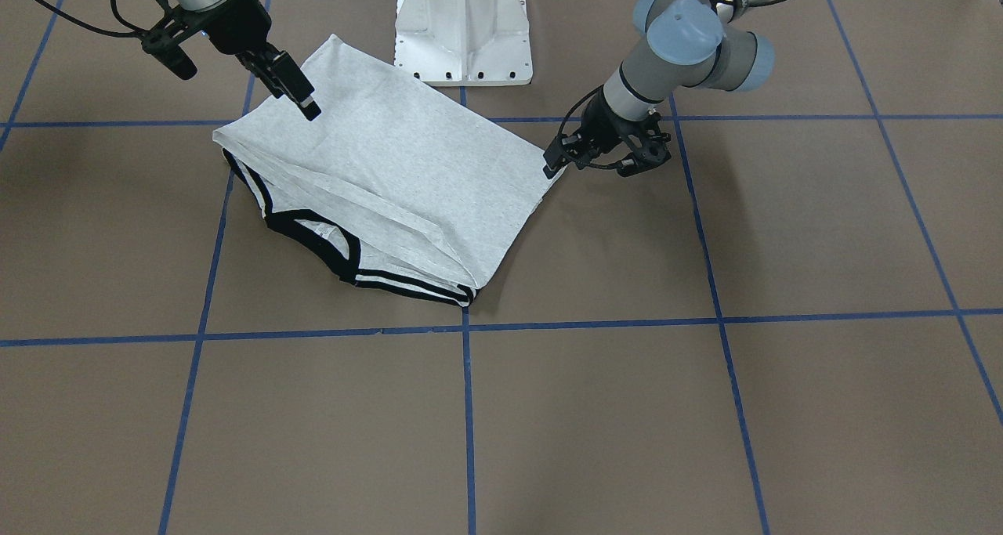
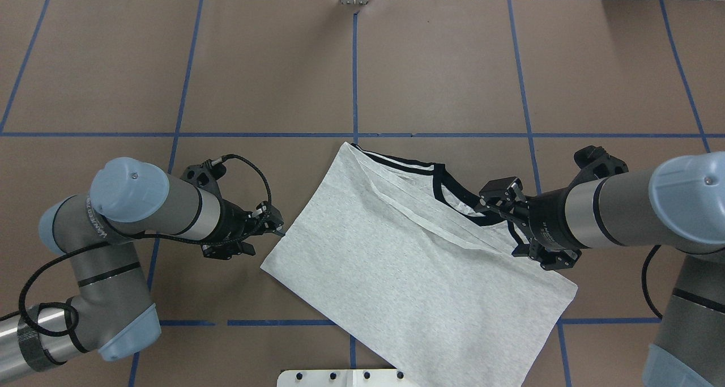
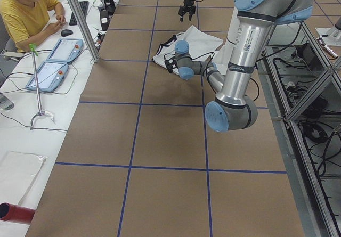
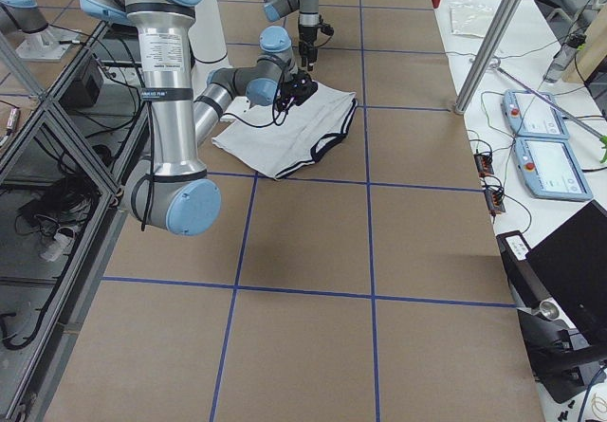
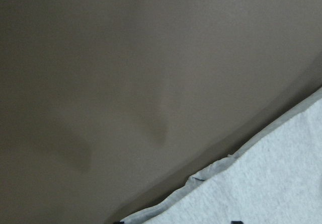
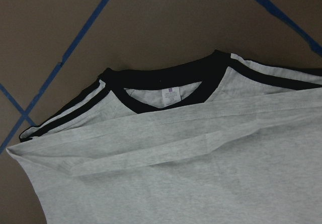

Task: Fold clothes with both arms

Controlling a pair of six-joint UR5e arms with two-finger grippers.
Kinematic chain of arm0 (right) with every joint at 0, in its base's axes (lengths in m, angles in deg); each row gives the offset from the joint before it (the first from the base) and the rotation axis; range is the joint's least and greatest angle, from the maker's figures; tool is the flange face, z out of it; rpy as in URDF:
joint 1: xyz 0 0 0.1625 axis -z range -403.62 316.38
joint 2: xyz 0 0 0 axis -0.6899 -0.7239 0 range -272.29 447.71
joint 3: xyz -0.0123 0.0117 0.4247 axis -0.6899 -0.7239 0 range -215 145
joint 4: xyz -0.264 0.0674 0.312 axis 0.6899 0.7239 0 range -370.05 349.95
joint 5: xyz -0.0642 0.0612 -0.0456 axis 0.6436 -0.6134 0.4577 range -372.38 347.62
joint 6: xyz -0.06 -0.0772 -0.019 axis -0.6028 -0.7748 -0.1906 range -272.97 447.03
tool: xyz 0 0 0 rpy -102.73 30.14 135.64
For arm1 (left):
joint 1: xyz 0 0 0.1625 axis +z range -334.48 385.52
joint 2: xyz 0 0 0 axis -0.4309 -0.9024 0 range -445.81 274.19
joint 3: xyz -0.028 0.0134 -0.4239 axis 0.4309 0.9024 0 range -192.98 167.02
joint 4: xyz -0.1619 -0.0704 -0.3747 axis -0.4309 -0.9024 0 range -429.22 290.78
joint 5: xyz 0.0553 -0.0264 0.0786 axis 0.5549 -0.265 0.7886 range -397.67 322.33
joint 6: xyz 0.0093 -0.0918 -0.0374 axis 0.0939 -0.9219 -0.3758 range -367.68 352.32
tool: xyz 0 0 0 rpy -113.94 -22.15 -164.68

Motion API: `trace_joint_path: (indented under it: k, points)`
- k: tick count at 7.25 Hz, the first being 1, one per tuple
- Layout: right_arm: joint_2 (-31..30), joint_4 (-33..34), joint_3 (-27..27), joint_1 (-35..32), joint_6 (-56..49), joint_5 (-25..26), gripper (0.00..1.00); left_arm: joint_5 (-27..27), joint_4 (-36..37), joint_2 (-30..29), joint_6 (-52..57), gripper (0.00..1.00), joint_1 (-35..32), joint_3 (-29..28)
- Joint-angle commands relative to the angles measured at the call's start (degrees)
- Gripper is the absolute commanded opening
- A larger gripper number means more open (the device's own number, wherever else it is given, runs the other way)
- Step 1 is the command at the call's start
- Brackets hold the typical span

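Overhead exterior, read from 9 o'clock to 3 o'clock. The left arm (image 2: pixel 147 205) comes in low at 8 o'clock, wrist pointing toward 3 o'clock. The left gripper (image 2: pixel 276 228) hovers just above the table, right at the nearest corner of the T-shirt (image 2: pixel 396 262). In the left wrist view, two dark fingertips (image 5: pixel 234 222) show well apart at 6 o'clock with the grey hem edge between them. The jaws stand spread and nothing is clamped.

The T-shirt lies folded on the brown table (image 2: pixel 255 64), plain grey side up, as a slanted rectangle from centre toward 5 o'clock. Its black collar (image 2: pixel 453 188) and black stripes (image 2: pixel 396 161) are at the 12 to 1 o'clock end. Its lower edge runs just beside the white pedestal base (image 2: pixel 340 378) at 6 o'clock. A small label (image 6: pixel 170 96) shows inside the neck in the right wrist view.

The right gripper (image 2: pixel 486 204) hangs over the collar area, fingers pointing toward 9 o'clock. I cannot tell how far it is open, but it does not touch the cloth. The right arm (image 2: pixel 612 205) enters from 3 o'clock.
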Motion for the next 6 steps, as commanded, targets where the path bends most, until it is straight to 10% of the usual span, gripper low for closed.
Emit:
trace_joint_path:
  k: [1, 6]
  points:
    - [0.87, 0.0, -1.27, -0.27, -0.63, 0.0, 1.0, 0.74, 0.0, 0.37, -0.03, 0.72, 1.26, -0.2]
    - [2.45, 0.09, -2.24, -0.36, -0.63, 0.09, 1.0, 1.45, 0.09, 0.54, -0.12, 0.67, 3.37, -0.82]
